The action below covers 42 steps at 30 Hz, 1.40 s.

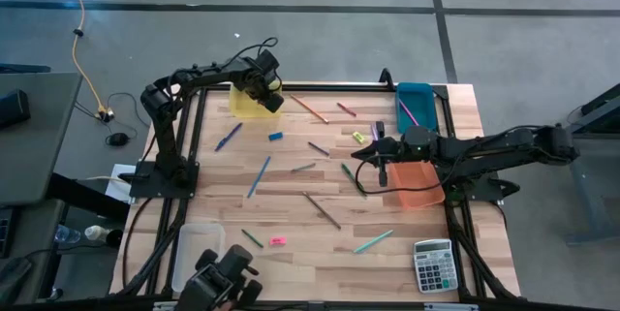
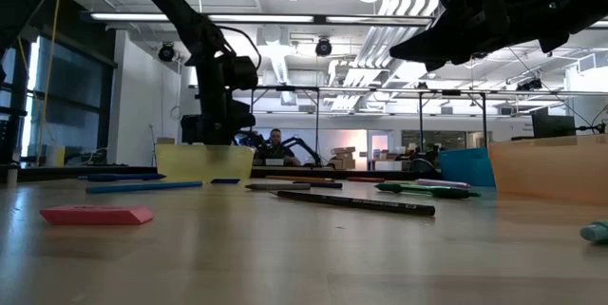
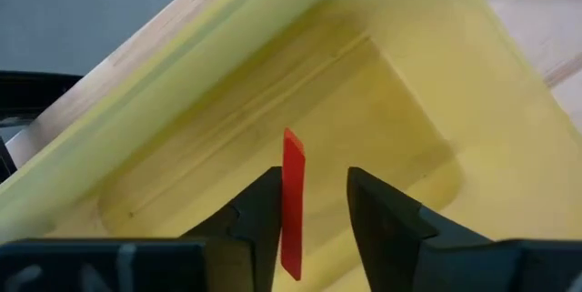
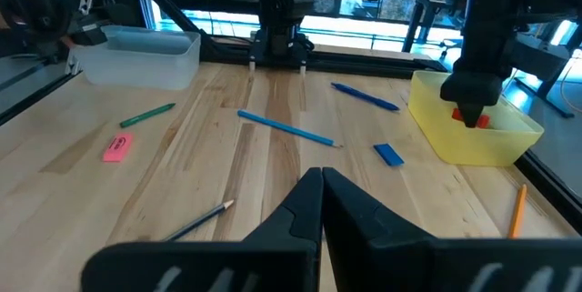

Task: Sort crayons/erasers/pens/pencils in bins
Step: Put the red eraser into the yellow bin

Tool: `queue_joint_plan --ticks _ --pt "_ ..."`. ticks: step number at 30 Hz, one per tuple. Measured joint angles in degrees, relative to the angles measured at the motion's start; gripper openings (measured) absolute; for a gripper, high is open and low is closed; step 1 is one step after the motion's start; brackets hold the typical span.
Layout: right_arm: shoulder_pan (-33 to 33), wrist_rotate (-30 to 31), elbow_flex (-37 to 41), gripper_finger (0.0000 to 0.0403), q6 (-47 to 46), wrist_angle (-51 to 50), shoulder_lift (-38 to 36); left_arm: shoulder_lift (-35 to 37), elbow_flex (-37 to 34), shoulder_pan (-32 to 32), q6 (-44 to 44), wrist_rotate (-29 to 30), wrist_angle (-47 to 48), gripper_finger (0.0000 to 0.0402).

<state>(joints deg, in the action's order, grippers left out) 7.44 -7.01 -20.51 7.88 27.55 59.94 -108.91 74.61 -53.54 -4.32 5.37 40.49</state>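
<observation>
My left gripper [image 3: 314, 203] hangs over the translucent yellow bin [image 1: 249, 104] at the table's far left, fingers pointing down into it. It is open, with a red eraser [image 3: 291, 196] on edge between the fingers. From the right wrist view the red eraser [image 4: 475, 119] shows at the fingertips, above the yellow bin [image 4: 473, 133]. My right gripper [image 1: 381, 169] is shut and holds nothing. It hovers above the table just left of the orange bin [image 1: 419, 185]. A blue eraser [image 1: 275, 137], a pink one [image 1: 277, 241] and a pale yellow one [image 1: 358, 138] lie flat on the wood. My left gripper comes from above, pointing down into the yellow bin. The red eraser's flat side [image 3: 287, 215] lies against the inner face of one finger [image 3: 262, 210]. The other finger [image 3: 377, 210] stands clear of it with a visible gap. The eraser stands on edge, above the bin floor.
Pens, pencils and crayons lie scattered over the middle of the table [image 1: 320, 204]. The teal bin [image 1: 417, 98] sits at the far right with a pink stick in it. The clear bin [image 1: 199, 248] is near left and a grey calculator [image 1: 433, 264] near right.
</observation>
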Motion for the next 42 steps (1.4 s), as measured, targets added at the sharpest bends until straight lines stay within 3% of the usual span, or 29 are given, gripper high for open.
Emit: queue_joint_plan --ticks 6,16,21,29,37,42 --pt "0.0 0.0 0.0 0.0002 0.1 -0.5 0.0 0.3 2.5 0.4 -0.1 0.8 1.9 0.015" --pt "0.0 0.0 0.0 0.0002 0.1 -0.8 0.0 0.3 5.7 2.3 -0.9 7.1 5.6 0.0164" --pt "0.0 0.0 0.0 0.0002 0.1 -0.8 0.0 0.1 5.7 2.6 -2.4 7.6 5.8 0.0207" --pt "0.0 0.0 0.0 0.0002 0.1 -0.7 0.0 0.1 5.7 4.0 -3.5 13.6 8.0 0.0269" --pt "0.0 0.0 0.0 0.0002 0.1 -0.7 0.0 0.1 5.6 7.2 1.1 22.5 8.3 0.0262" --pt "0.0 0.0 0.0 0.0002 0.1 -0.7 0.0 -0.1 5.6 8.4 5.2 24.5 8.1 0.0218"
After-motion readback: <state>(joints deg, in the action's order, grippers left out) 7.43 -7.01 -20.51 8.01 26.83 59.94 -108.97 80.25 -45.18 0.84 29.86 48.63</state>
